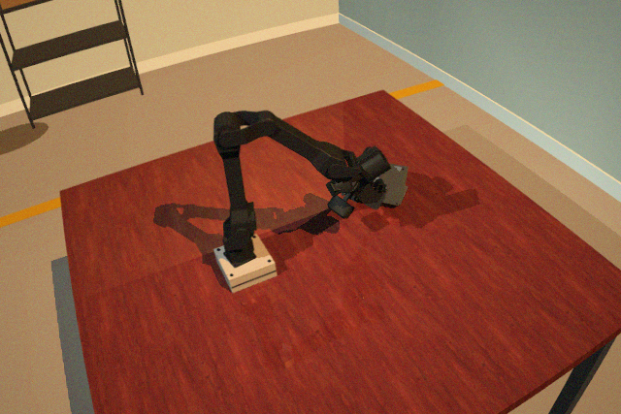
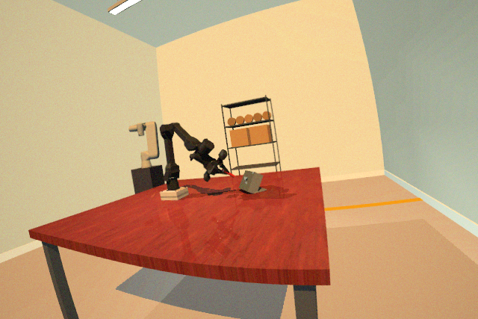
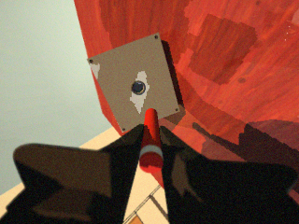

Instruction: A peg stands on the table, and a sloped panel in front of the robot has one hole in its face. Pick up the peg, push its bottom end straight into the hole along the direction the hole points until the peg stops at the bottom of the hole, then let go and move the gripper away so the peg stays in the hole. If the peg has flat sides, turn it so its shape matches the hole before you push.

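A red round peg [image 3: 150, 128] [image 2: 230, 174] with a grey band is held between the fingers of my gripper [image 3: 151, 130] [image 2: 225, 171], which is shut on it. In the wrist view the peg's far end points toward the panel's lower edge, below the hole. The grey sloped panel [image 3: 117, 65] [image 2: 252, 183] [image 1: 397, 187] has one round dark hole [image 3: 138, 87] in its face. In the exterior view the peg's tip is in the air, a short gap from the panel's face. In the top view the gripper hides the peg and much of the panel.
The panel stands on the red wooden table [image 1: 320, 309] [image 2: 200, 223]. The arm's pale base [image 1: 250, 269] [image 2: 173, 193] is on the same table. Shadows of the arm fall around the panel. A shelf rack [image 2: 252, 146] and another pale robot [image 2: 151, 141] stand in the background, off the table.
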Tool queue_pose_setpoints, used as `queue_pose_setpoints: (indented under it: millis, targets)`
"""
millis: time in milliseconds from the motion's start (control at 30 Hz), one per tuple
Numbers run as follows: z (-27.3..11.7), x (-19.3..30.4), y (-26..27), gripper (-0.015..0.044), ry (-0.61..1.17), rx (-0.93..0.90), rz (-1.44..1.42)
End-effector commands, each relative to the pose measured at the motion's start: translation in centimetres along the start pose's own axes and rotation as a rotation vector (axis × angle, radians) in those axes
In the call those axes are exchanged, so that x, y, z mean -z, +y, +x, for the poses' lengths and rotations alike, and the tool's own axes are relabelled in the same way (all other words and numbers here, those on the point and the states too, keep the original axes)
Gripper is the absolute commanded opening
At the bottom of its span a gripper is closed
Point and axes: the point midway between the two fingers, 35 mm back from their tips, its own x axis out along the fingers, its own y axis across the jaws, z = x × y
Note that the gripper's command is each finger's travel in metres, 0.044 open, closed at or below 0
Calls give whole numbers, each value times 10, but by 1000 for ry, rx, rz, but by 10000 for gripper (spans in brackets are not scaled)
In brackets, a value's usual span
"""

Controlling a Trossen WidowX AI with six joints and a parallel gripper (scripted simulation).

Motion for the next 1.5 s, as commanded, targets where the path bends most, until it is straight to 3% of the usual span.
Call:
queue_pose_setpoints:
  millis: [0,1467]
  targets:
    - [-3,-3,-2,0,4,-22,25]
    - [31,-17,7,0,15,-137,88]
